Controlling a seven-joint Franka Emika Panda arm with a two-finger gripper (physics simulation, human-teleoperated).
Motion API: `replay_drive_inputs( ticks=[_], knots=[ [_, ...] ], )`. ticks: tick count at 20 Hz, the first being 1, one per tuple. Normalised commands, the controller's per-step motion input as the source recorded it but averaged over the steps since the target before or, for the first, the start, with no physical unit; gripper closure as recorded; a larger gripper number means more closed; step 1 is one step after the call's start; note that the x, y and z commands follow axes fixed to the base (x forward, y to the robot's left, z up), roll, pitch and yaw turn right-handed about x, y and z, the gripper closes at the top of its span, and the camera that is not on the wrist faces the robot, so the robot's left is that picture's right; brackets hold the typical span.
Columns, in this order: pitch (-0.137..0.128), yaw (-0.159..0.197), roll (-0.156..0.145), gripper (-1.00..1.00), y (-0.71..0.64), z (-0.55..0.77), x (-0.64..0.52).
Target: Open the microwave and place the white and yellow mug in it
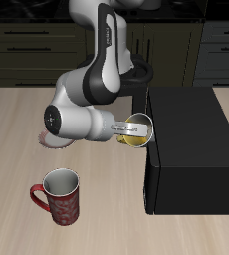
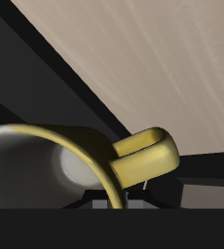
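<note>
No brand, label or writing can be read on anything in either view.

The mustard-yellow mug with a whitish-grey inside and a yellow loop handle (image 1: 136,131) hangs above the pale wooden table (image 1: 17,129), carried by the white and grey robot arm's end effector (image 1: 129,128) right at the front face of the large black box-shaped microwave (image 1: 191,149). The end effector is clenched on the mug's rim. From the exterior view it is hard to tell whether the microwave door is open; a thin dark vertical edge shows at its front, just below the mug.

A red patterned mug with a red handle (image 1: 61,196) stands upright nearer the table's front edge, well apart from the microwave.

The wrist view alone shows the yellow mug's (image 2: 56,165) loop handle close up, its grey interior, and dark microwave surfaces (image 2: 46,78) around it against the table top (image 2: 153,58). The red mug appears only in the exterior view.
</note>
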Motion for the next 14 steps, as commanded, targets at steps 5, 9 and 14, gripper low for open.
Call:
replay_drive_inputs(
  ticks=[5, 9, 14],
  knots=[
    [0.056, 0.027, 0.036, 1.00, 0.23, -0.29, 0.20],
    [0.080, 0.043, 0.005, 1.00, 0.30, -0.43, 0.18],
    [0.052, 0.014, 0.010, 1.00, 0.19, -0.24, -0.09]
  ],
)
